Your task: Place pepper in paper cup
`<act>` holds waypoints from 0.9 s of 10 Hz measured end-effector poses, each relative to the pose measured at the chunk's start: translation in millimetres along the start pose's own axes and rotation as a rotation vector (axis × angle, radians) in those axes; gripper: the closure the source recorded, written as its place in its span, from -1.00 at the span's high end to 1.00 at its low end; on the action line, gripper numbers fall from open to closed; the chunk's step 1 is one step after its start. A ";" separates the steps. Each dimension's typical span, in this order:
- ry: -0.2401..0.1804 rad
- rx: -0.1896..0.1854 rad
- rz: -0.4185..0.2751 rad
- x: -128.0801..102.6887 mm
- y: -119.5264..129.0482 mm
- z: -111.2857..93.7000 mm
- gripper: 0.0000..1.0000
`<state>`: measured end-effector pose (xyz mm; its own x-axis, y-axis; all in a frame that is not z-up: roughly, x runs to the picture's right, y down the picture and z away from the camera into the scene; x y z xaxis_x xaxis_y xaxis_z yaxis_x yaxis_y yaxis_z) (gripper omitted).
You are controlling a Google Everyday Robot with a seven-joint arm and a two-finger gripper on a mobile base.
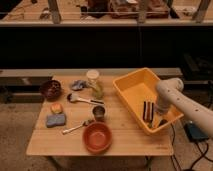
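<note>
The paper cup stands upright at the back middle of the wooden table, pale cream with a round rim. The pepper, a small greenish piece, lies right in front of the cup, touching or almost touching its base. My gripper hangs on the white arm at the right and reaches down into the yellow bin, far right of the pepper and cup. Two dark stick-like pieces lie in the bin just left of the gripper.
A dark bowl, a grey-blue cloth and a spoon lie left of the cup. A small metal cup, an orange bowl, a second spoon, a blue sponge and an orange piece sit nearer the front.
</note>
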<state>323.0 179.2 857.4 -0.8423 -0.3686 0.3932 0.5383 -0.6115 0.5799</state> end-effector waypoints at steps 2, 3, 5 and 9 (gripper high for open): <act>0.012 -0.060 -0.008 0.3 0.1 4.9 0.60; 0.010 -0.100 -0.023 0.8 -1.6 6.3 0.60; 0.000 -0.145 -0.057 2.0 -4.2 10.7 0.60; -0.004 -0.167 -0.074 1.0 -4.6 18.7 0.60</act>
<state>320.2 194.8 868.5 -0.8793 -0.3153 0.3569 0.4623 -0.7449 0.4810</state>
